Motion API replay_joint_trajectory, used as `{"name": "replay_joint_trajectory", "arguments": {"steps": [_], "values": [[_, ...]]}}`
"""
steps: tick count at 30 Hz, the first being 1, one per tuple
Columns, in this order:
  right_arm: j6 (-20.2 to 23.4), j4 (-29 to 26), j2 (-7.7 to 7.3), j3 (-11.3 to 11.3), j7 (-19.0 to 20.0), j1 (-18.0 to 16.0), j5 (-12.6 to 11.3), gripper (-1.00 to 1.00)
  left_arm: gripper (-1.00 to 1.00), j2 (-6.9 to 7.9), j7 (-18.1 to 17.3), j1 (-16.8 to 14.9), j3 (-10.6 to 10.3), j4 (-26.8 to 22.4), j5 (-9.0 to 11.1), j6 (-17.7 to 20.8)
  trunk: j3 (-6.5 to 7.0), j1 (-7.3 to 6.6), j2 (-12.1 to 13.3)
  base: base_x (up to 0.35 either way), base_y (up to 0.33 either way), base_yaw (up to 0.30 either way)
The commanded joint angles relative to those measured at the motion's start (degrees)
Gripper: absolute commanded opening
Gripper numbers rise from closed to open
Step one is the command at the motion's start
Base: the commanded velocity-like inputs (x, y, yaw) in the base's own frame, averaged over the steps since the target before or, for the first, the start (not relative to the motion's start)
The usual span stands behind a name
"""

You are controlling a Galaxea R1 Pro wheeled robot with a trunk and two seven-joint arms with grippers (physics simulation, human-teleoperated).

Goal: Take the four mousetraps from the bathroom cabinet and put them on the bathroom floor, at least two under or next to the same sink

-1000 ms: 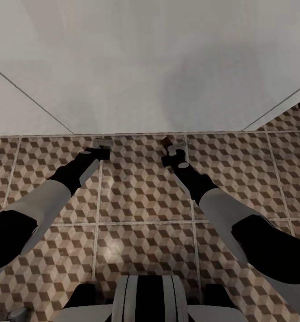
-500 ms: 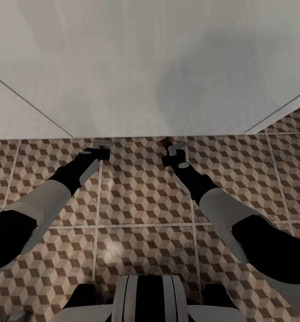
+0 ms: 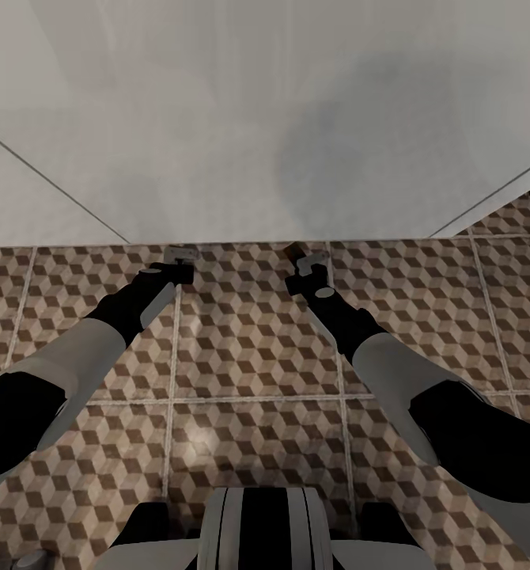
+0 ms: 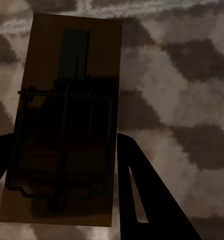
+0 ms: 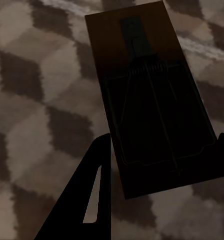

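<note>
Wrist views: left end effector [image 4: 61, 165] clenched on mousetrap [image 4: 66, 100]; right end effector [image 5: 162, 165] grasping second mousetrap [image 5: 152, 95]

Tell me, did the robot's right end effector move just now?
No. In the head view the right end effector sits by the same grout line near the wall's foot as before, shut on its mousetrap.

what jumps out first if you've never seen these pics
Each wrist view shows a brown mousetrap between dark fingers: one in the left gripper, the left mousetrap, and one in the right gripper, the right mousetrap. In the head view both arms reach over cube-patterned floor tiles toward a big white surface.
</note>
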Motion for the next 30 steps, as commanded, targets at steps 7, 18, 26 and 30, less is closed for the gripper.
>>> {"name": "replay_joint_trajectory", "arguments": {"steps": [7, 18, 26, 30], "values": [[0.3, -0.1, -0.07, 0.5, -0.4, 0.0, -0.6, -1.00, -1.00, 0.09, 0.6, 0.0, -0.5, 0.0, 0.4, 0.3, -0.03, -0.01, 0.0, 0.000, 0.000, 0.000], [0.3, -0.1, -0.10, 0.5, -0.4, 0.0, -0.6, -1.00, -1.00, 0.05, 0.6, 0.0, -0.5, 0.4, 0.4, 0.2, -0.03, -0.01, 0.0, 0.000, 0.000, 0.000], [0.3, -0.1, -0.06, 0.5, -0.4, 0.0, -0.6, -1.00, -1.00, 0.08, 0.6, 0.0, -0.5, 0.5, 0.4, 0.2, -0.03, -0.01, 0.0, 0.000, 0.000, 0.000], [0.3, -0.1, -0.09, 0.5, -0.4, 0.0, -0.6, -1.00, -1.00, 0.09, 0.6, 0.0, -0.5, 0.5, 0.4, 0.2, -0.03, -0.01, 0.0, 0.000, 0.000, 0.000]]}}
